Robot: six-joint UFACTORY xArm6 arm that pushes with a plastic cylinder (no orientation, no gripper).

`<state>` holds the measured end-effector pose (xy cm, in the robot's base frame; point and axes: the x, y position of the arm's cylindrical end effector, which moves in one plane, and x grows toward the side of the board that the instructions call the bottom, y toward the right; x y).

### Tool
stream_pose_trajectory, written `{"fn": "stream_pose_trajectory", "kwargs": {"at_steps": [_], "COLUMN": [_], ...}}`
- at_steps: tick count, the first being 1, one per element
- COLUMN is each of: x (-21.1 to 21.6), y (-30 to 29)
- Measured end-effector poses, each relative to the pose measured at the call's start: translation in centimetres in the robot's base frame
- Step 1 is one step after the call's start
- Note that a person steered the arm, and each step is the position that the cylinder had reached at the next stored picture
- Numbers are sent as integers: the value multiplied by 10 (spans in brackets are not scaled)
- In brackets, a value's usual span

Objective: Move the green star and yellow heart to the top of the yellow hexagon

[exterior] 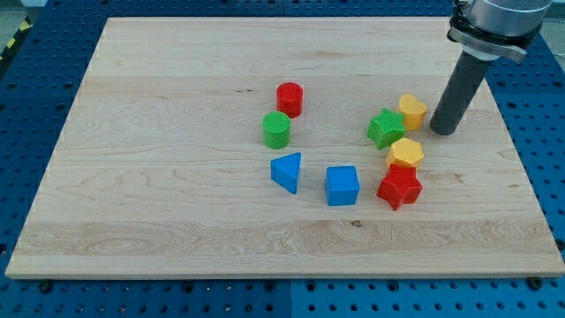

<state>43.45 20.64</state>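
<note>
The arm carried no fingers, only a dark rod; its tip (443,132) rested on the tabletop (159,194) just to the view's right of the yellow heart (411,111). The green star (386,128) sat touching the heart's lower left, and both already lay just above the yellow hexagon (405,153), which pressed against the red star (400,186). The task looked nearly done. A short, gentle nudge toward the view's left would probably suffice; pushing hard risked driving the star away past the hexagon
</note>
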Motion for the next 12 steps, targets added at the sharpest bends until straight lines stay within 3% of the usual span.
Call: {"fn": "stream_pose_trajectory", "kwargs": {"at_steps": [6,8,9,10,11,12], "x": [-26,-57,-108,-129,-120,-84], "y": [-37,-28,-39,-91,-151,-179]}}
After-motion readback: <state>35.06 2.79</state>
